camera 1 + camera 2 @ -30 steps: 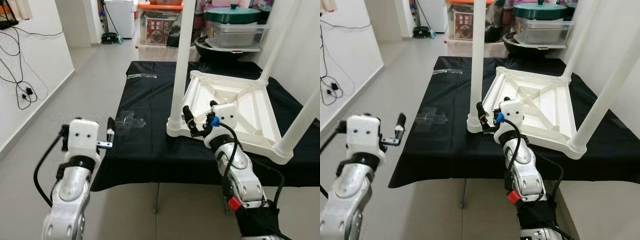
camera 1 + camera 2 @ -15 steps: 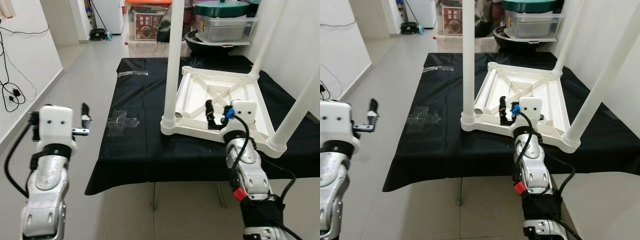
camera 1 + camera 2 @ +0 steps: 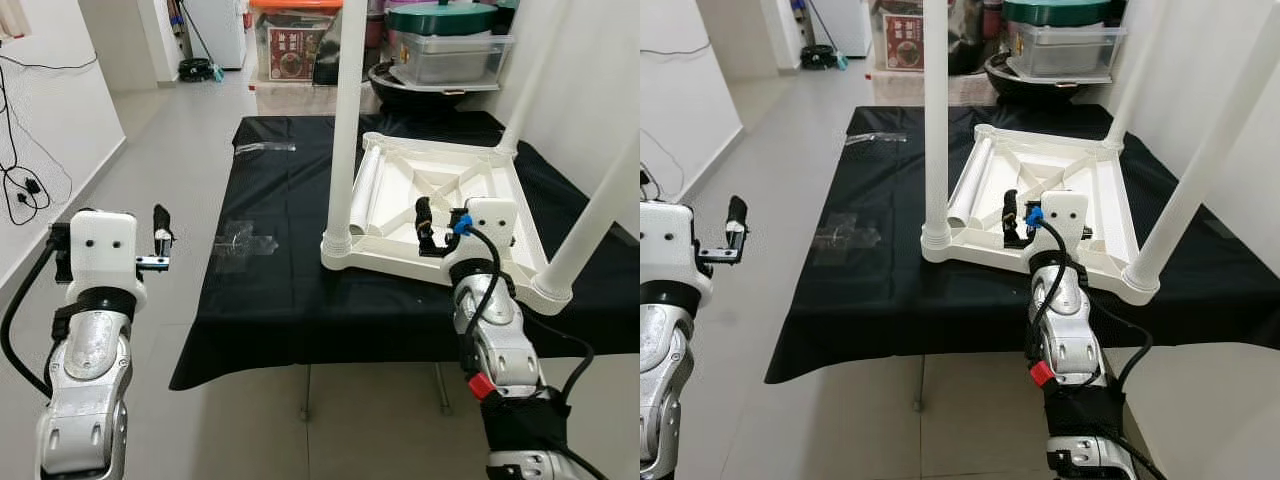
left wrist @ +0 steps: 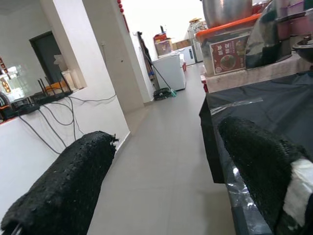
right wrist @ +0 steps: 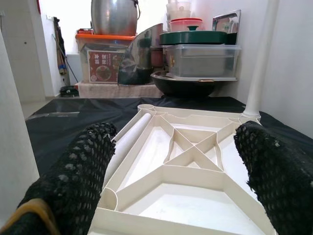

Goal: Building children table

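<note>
While the upturned white table [image 3: 455,205] lies on the black cloth [image 3: 290,270], both grippers stand open.
Right gripper [image 3: 432,229] over its near rim; left gripper [image 3: 160,238] beside the cloth, holding nothing.

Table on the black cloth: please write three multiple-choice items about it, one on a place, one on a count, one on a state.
1. Where is the loose leg?
A. On the floor
B. Lying inside the upturned table, along its left side
C. In a gripper

2. How many legs stand upright on the table?
A. One
B. Four
C. Three

3. How is the right gripper?
A. Open, holding nothing
B. Shut on a leg
C. Shut on the cloth

Answers: 1 B, the white tube lies within the rim. 2 C, three corners bear posts and the far left corner has none. 3 A, the right wrist view shows its fingers wide apart over the table's ribs.
</note>
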Motion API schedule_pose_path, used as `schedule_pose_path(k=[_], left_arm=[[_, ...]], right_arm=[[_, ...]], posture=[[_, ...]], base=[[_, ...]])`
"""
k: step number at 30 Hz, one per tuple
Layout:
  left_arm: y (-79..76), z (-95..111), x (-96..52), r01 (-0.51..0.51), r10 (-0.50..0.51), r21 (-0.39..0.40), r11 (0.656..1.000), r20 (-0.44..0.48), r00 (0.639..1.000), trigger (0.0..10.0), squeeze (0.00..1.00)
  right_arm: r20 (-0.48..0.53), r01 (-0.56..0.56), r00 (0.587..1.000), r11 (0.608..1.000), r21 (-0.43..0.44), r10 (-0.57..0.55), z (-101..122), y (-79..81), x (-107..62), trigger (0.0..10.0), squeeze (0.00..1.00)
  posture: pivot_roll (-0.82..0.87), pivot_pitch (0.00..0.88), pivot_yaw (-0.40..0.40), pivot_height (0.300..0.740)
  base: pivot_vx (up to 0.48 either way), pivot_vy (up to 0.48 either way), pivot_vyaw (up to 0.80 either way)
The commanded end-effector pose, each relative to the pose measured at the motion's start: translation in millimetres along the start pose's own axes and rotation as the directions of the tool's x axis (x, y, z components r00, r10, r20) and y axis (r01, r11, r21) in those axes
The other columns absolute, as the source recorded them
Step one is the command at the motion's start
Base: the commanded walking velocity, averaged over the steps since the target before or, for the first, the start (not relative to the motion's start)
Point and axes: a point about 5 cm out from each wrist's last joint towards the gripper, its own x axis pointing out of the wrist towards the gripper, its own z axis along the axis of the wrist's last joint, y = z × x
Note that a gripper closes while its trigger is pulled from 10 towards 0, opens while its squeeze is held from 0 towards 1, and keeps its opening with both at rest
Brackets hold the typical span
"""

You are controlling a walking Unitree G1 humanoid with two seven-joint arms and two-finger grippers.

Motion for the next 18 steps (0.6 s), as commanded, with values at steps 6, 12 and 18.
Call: schedule_pose_path(k=[6,12,18], left_arm=[[-2.9,-2.8,0.9,0.02,-0.02,0.005,1.0,-0.012,1.0,10.0,0.0],[-5.8,-3.5,-0.2,0.035,-0.035,-0.002,0.999,-0.015,0.999,10.0,0.0],[-7.5,-3.8,-0.7,0.044,-0.044,-0.003,0.999,-0.016,0.999,10.0,0.0]], right_arm=[[0.024,0.003,1.0,1.0,0.01,-0.004,3.5,3.5,1.5,10.0,0.0],[0.024,0.005,1.0,1.0,0.009,-0.005,3.4,3.2,1.0,10.0,0.0],[0.024,0.003,1.0,1.0,0.009,-0.003,2.6,3.3,-0.1,10.0,0.0]], posture=[[0.15,0.031,-0.045,0.74],[0.15,0.031,-0.047,0.74],[0.14,0.031,-0.044,0.74]], base=[[0.262,0.0,0.0],[0.286,0.0,0.0],[0.293,0.0,0.0]])
